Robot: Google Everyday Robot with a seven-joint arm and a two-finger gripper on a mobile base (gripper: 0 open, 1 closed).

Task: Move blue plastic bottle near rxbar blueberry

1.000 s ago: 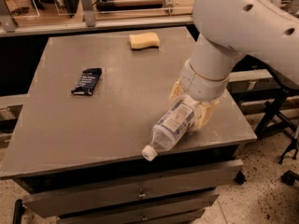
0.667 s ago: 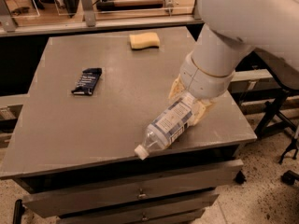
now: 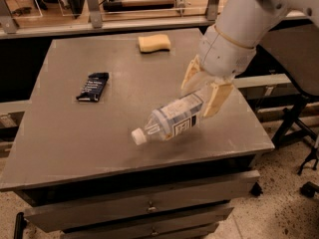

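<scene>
Between the gripper's (image 3: 196,102) two fingers (image 3: 215,98), one blue plastic bottle (image 3: 172,121) is clamped by its base, cap outward. One rxbar blueberry (image 3: 92,86) lies well beyond the cap, one yellow sponge (image 3: 154,43) apart.

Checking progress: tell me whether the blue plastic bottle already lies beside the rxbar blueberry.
No: the gripper holds the blue plastic bottle over the table's right side, far from the rxbar blueberry near the left edge.
</scene>
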